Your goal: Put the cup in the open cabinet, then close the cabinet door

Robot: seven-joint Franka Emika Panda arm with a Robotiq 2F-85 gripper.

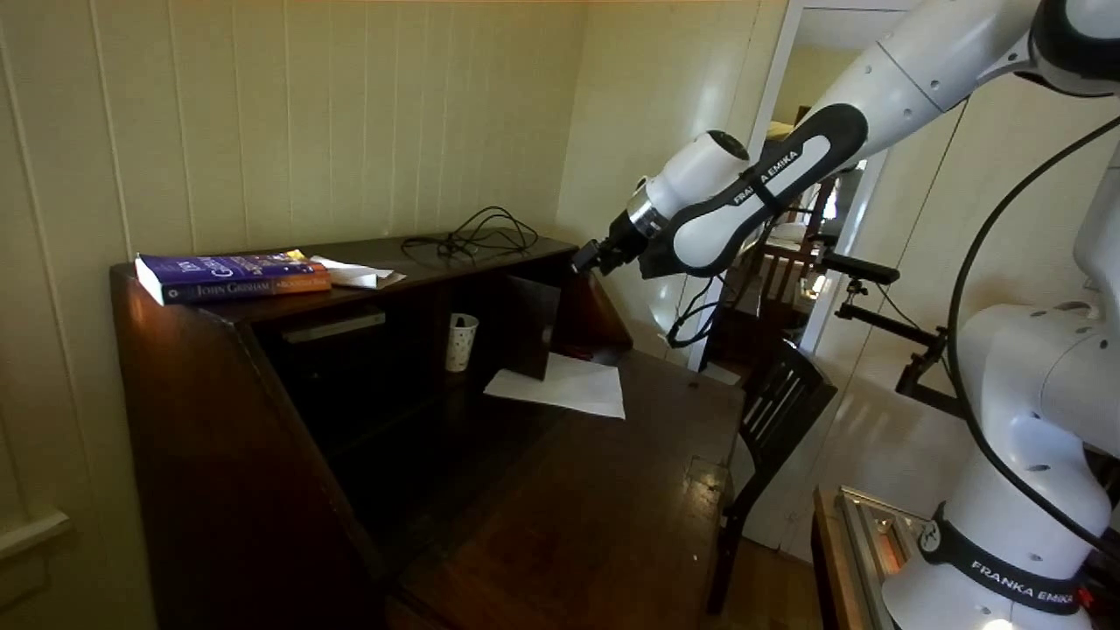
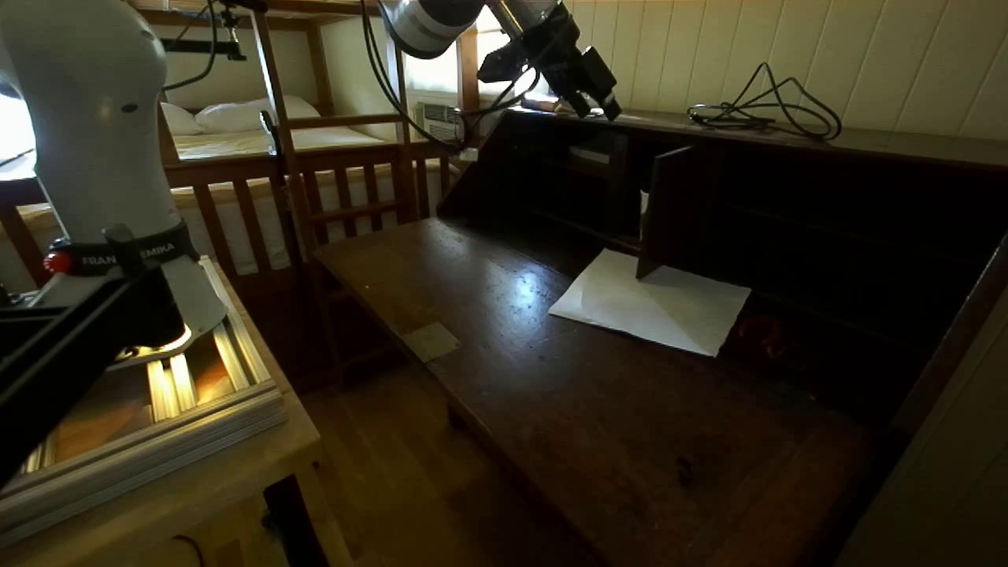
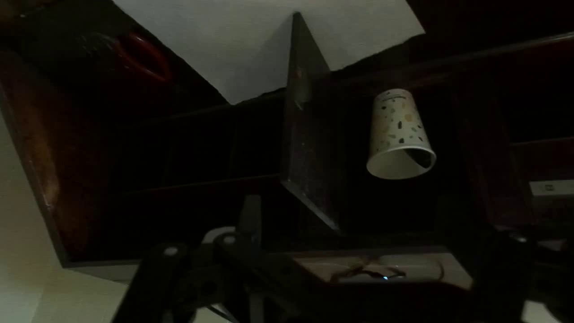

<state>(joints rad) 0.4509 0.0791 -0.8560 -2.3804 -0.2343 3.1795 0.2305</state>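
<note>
The white patterned cup (image 1: 461, 343) stands upright inside a shadowy compartment of the dark brown cabinet (image 1: 219, 420); the wrist view shows the whole cup (image 3: 397, 130), rim toward the gripper. Only a sliver of the cup (image 2: 644, 202) shows past the cabinet door (image 2: 668, 205) in exterior view 2. That small cabinet door (image 1: 529, 328) is swung outward beside the cup's compartment, over a paper sheet. My gripper (image 2: 596, 109) hangs about level with the cabinet's top, apart from cup and door. Its jaws stand wide apart and empty, seen dimly along the bottom of the wrist view.
A blue book (image 1: 236, 276), folded paper (image 1: 354, 273) and a black cable (image 1: 472, 236) lie on the cabinet's top. White paper (image 2: 654, 303) covers part of the fold-out desktop (image 2: 472, 268). A red object (image 2: 760, 335) sits nearby. A chair (image 1: 783, 394) stands beyond the desk.
</note>
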